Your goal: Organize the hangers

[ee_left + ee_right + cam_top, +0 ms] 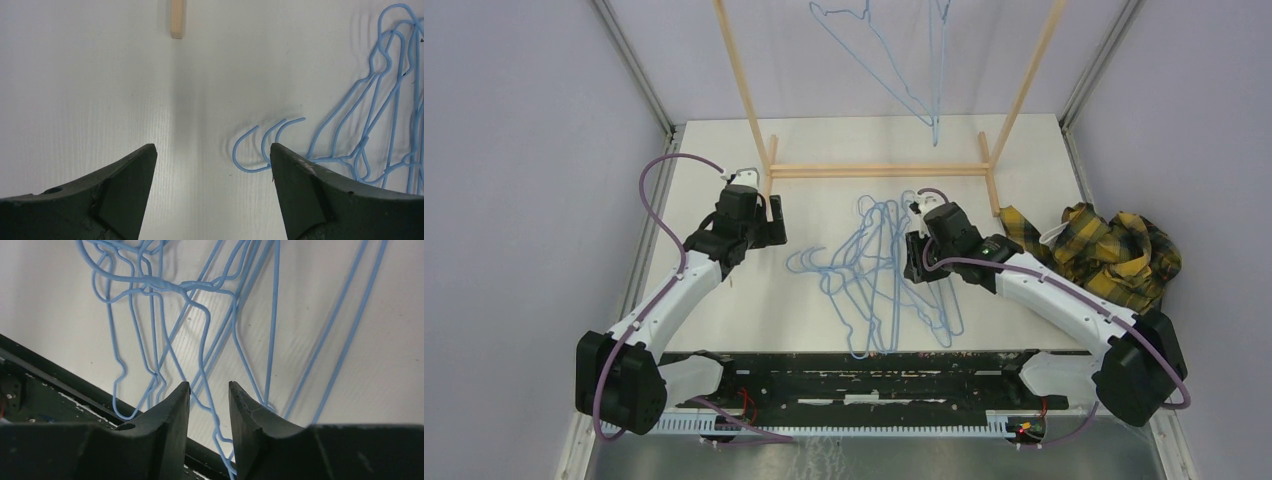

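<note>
Two hangers [938, 80] already hang on the rack [879, 170]. The rest lie tangled in a pile [879, 285] on the table between the two arms, their hooks pointing different ways, so each probably has to be teased free one at a time.

The right gripper [209, 387] sits over the right side of the pile, with its jaws drawn in to a narrow slot. Wires show through that slot, but they lie well below the fingers, so they look lined up for a pinch rather than clamped.

The left gripper [213, 150] is spread wide and holds nothing. It hovers over bare table just beside three hooks [260, 140], probably ready to steady the pile or take a hook.
</note>
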Controlling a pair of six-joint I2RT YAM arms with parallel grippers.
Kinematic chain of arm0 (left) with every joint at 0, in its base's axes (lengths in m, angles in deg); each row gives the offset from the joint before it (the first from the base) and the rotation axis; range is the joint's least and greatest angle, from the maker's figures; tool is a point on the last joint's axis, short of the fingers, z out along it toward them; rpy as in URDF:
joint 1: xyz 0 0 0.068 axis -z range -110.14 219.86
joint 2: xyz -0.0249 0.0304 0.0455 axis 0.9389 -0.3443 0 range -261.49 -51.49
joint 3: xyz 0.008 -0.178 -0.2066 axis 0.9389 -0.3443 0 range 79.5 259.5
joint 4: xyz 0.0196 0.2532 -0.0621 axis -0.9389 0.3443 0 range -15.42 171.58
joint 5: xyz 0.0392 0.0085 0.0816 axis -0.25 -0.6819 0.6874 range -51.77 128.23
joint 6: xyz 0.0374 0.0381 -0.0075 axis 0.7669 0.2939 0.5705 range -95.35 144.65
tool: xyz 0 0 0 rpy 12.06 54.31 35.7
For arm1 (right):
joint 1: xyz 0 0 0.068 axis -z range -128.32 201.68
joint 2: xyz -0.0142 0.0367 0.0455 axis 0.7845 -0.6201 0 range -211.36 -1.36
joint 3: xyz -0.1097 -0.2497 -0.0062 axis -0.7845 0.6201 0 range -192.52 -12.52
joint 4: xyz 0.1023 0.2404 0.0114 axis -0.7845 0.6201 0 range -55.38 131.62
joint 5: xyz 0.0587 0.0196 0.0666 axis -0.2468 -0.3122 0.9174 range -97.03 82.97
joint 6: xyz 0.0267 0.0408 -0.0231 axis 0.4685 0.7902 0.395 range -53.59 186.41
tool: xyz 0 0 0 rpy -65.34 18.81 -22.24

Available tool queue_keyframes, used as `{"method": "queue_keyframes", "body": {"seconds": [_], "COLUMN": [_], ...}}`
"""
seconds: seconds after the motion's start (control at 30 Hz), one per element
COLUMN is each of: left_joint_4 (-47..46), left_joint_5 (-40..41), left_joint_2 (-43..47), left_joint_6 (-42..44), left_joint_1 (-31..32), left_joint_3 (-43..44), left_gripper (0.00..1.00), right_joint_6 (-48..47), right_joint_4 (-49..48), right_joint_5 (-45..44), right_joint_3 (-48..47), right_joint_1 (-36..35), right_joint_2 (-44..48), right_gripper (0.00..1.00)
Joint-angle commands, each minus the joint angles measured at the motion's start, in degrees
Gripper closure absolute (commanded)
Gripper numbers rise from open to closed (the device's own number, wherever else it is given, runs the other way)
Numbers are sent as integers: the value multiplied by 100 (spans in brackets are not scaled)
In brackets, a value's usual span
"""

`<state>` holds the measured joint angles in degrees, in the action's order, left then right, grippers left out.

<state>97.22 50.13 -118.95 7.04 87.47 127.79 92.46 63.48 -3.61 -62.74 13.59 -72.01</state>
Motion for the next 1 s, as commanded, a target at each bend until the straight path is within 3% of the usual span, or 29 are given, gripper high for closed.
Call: {"method": "queue_keyframes", "body": {"seconds": [0.0, 0.37, 0.97], "left_joint_4": [-118, -147, -102], "left_joint_5": [3, -9, 23], "left_joint_2": [101, 43, 62], "left_joint_6": [-220, -234, -165], "left_joint_1": [15, 15, 16], "left_joint_3": [8, 13, 2], "left_gripper": [9, 9, 9], "right_joint_6": [-649, -1200, -1648], "right_joint_4": [343, 172, -1039], "right_joint_5": [-614, -383, -624], "right_joint_3": [-319, -399, -478], "right_joint_1": [-164, -1655, -1746], "right_joint_2": [158, -463, -2534], "right_gripper": [56, 60, 63]}}
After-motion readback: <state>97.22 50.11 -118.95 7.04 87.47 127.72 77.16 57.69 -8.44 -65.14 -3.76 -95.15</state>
